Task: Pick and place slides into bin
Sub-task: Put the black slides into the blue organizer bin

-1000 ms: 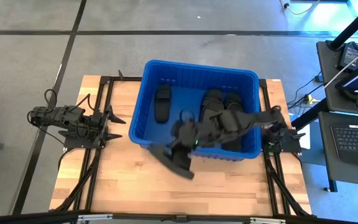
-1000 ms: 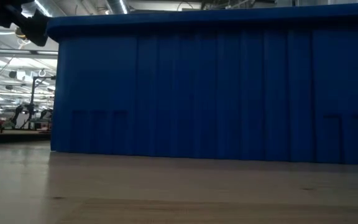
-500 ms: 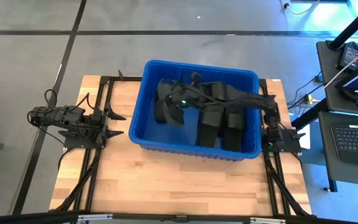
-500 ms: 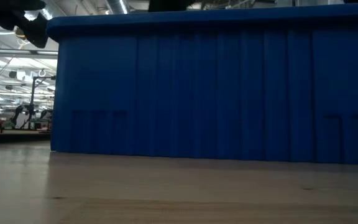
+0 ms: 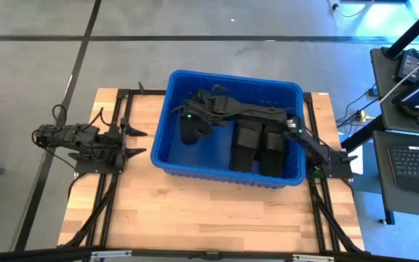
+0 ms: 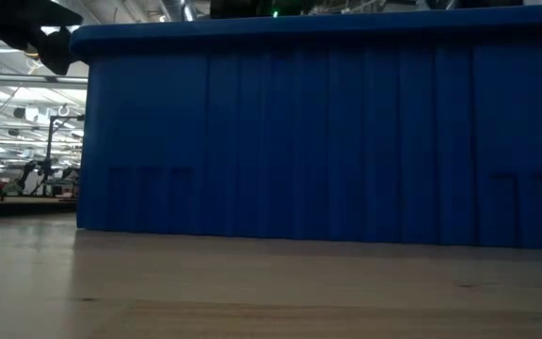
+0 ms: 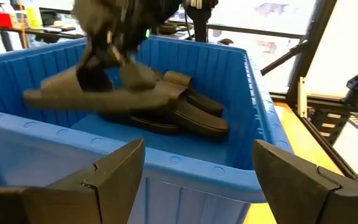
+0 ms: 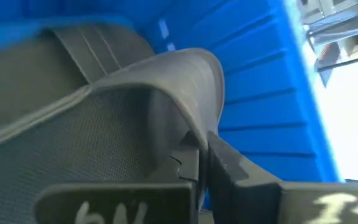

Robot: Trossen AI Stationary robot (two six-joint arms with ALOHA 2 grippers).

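- Left gripper point(image 5: 131, 143) waits off the bin's point(image 5: 167, 161) left side, over the table point(image 5: 195, 211), fingers point(image 7: 114, 168) spread wide with nothing between them; it sits where it sat a second ago.
- Right gripper point(image 5: 193, 116) is now over the bin's left half, its arm stretched across the bin from the right rim. A second ago it hung outside the bin's near wall, over the table; half a second ago it was already over the bin's left half.
- Its fingers point(image 8: 222, 168) are pressed together on the strap of a slide point(image 5: 193, 131), pinching it.
- That slide point(image 7: 98, 93) hangs just below the gripper, clear of the bin floor and roughly level, seen from the left wrist camera across the bin's left rim. A second ago it dangled tilted outside the near wall; now it is inside the bin's outline.
- Whether it touches the slide that earlier lay alone in the left half cannot be told from above, since the dark shapes merge there.
- More slides point(image 5: 259, 145) lie on the bin floor to the right of the held one, in the bin's middle and right part, packed side by side and partly overlapping point(image 7: 191, 115); they have not shifted.
- From table height the bin wall point(image 6: 327, 141) fills the view, with a dark part of an arm and a green light showing over its top edge.
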